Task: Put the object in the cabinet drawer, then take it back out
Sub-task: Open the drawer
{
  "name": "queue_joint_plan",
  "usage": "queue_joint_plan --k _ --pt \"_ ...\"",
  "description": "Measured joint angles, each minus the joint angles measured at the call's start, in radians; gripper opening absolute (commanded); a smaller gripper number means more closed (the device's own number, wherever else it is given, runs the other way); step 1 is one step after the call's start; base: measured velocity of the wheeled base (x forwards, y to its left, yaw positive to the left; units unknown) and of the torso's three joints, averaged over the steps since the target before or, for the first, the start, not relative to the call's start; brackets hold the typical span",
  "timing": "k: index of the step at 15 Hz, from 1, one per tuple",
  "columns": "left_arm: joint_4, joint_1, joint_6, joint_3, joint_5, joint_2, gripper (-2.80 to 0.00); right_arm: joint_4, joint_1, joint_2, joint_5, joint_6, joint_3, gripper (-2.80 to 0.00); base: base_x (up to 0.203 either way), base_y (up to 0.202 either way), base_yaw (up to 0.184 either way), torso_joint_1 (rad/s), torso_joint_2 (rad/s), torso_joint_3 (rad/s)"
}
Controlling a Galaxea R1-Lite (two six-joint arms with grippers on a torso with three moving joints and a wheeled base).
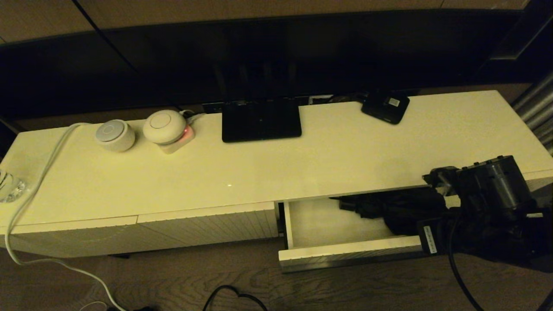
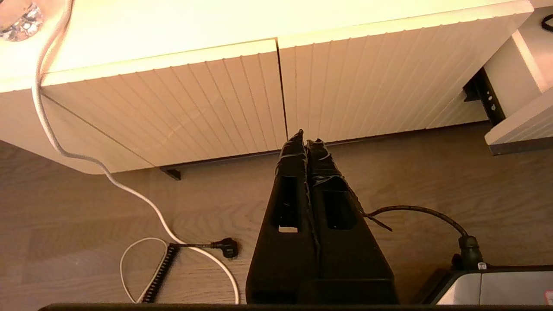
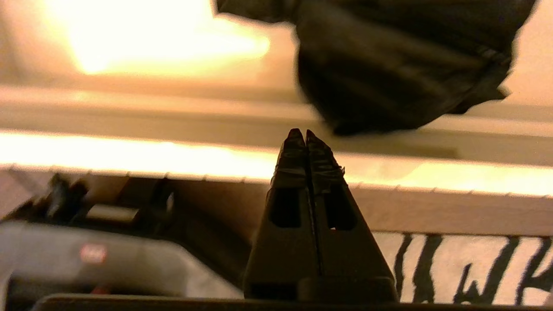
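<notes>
The cabinet drawer (image 1: 345, 251) stands pulled open at the right of the low white cabinet. The black folding umbrella (image 1: 389, 209) lies inside it toward the right, its bunched fabric (image 3: 389, 65) resting on the drawer floor. My right arm (image 1: 492, 185) reaches over the drawer's right end. My right gripper (image 3: 306, 133) is shut and empty, its tips over the drawer's front rim (image 3: 129, 157), just short of the umbrella. My left gripper (image 2: 306, 136) is shut and empty, parked above the floor before the closed ribbed fronts (image 2: 216, 99); the head view does not show it.
On the cabinet top stand a black router, a small black box with a white label (image 1: 386, 106), two round white devices (image 1: 115, 134) (image 1: 164, 126) and a glass (image 1: 11, 185). A white cable (image 1: 39, 172) hangs down to the floor, where more cables (image 2: 190, 248) lie.
</notes>
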Motion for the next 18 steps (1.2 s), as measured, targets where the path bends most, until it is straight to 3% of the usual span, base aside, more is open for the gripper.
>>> queue_joint_plan --k 9,18 --pt "0.000 0.000 0.000 0.000 0.000 0.000 -2.80 -0.160 -0.001 0.076 -0.022 0.002 0.031 -2.80 0.000 0.000 0.000 0.000 0.00 0.000" --pt "0.000 0.000 0.000 0.000 0.000 0.000 -2.80 -0.186 -0.004 0.121 -0.020 0.012 0.026 -2.80 0.000 0.000 0.000 0.000 0.00 0.000"
